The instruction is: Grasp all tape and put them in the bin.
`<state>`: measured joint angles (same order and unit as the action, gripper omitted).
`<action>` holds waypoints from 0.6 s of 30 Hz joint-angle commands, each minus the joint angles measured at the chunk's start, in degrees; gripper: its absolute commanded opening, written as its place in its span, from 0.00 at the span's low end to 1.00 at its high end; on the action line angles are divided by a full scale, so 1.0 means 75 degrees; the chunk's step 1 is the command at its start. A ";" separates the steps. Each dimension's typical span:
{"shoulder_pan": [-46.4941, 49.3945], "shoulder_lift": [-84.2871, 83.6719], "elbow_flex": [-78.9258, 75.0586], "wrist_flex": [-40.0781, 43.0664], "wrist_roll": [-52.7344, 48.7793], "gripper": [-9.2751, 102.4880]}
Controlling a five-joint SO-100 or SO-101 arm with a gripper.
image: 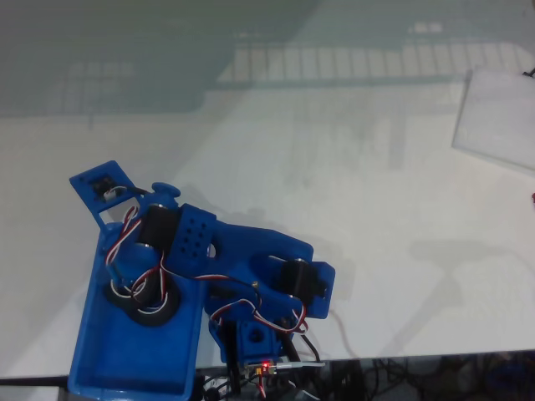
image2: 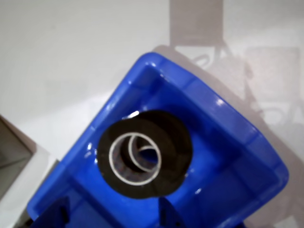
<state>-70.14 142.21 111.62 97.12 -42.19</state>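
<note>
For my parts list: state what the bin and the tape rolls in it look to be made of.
The bin: glossy blue moulded plastic, judging by bright highlights on its rounded rim. The tape rolls: matte black wound tape, probably vinyl or cloth, no shine, around thin pale cores that could be card or plastic.

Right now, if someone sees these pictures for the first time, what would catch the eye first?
Probably the blue arm folded low at the lower left of the fixed view, leaning over the glossy blue bin on the white table. In the wrist view, black tape rolls with pale cores lie stacked in the bin's middle; their exact number is hard to tell.
</note>
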 commanded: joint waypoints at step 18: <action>0.6129 0.0902 0.1523 -0.7277 0.2906 0.29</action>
<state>-34.01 146.25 119.71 55.37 -25.14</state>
